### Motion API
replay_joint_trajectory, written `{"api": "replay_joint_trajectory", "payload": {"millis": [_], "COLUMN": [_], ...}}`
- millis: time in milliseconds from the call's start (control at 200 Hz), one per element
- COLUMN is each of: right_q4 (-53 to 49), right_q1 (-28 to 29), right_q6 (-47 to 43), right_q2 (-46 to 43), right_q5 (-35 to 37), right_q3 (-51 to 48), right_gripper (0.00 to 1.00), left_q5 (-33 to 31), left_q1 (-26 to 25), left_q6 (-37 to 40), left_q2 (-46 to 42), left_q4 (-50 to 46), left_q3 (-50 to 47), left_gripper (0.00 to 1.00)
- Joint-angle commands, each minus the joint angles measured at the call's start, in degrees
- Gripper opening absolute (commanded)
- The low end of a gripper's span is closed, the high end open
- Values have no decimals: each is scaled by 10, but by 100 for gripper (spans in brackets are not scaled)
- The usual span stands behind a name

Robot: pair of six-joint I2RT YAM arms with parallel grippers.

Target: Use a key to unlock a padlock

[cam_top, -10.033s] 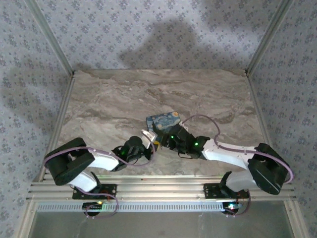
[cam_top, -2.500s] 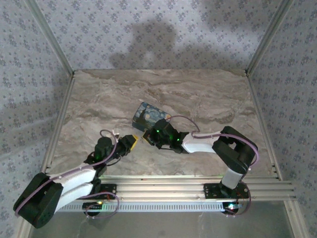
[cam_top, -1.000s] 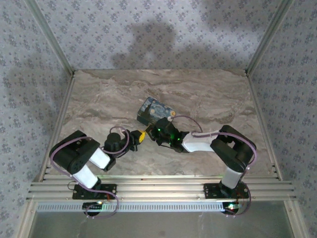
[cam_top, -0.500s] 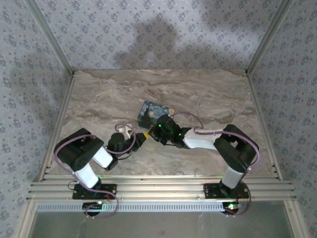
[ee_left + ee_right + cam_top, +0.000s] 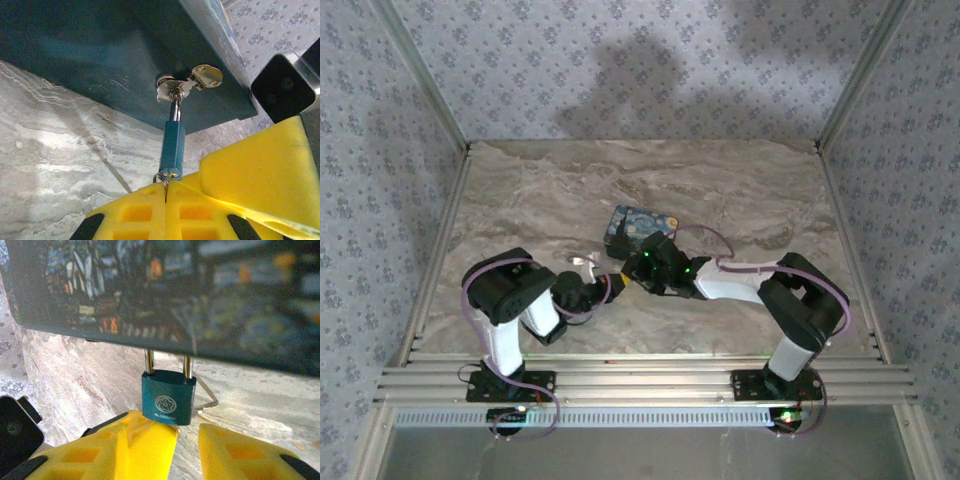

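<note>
A small teal padlock (image 5: pixel 168 397) with a silver shackle hangs from the hasp (image 5: pixel 187 85) on the blue box (image 5: pixel 638 227). In the left wrist view the padlock (image 5: pixel 172 150) shows edge-on, with a key ring at its bottom end. My left gripper (image 5: pixel 165 192) is shut on the key right under the padlock; only a thin metal edge and the ring show between the yellow pads. My right gripper (image 5: pixel 187 432) is open just below the padlock, its left finger (image 5: pixel 145 440) clear of the padlock. In the top view both grippers (image 5: pixel 610 283) (image 5: pixel 632 268) meet in front of the box.
The box stands mid-table on the marble top (image 5: pixel 740 190). The right gripper's yellow finger (image 5: pixel 260 165) crowds the left one from the right. Patterned walls and metal rails (image 5: pixel 640 385) bound the table.
My right gripper has opened and let go of the padlock. The left arm has folded in closer to the box, still shut on the key.
</note>
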Motion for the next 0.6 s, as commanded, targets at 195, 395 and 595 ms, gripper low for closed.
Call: {"api": "replay_joint_trajectory", "payload": {"millis": [195,395,595], "right_q4": [-70,-93,-63], "right_q1": [-6,-17,-24], "right_q6": [22,21,25], "right_q2": [-36,-76,-84], "right_q5": [-9,30,50], "right_q3": [-28,-30,-29], "right_gripper": [56,58,58], "left_q5": [-29,-50,-53], "left_q1": [-8,-25,-31], "left_q6": [33,65,72], "left_q2": [39,39,44], "left_q4": [-40,-48,-44], "left_q3": [12,12,13], "left_gripper": [0,0,0]}}
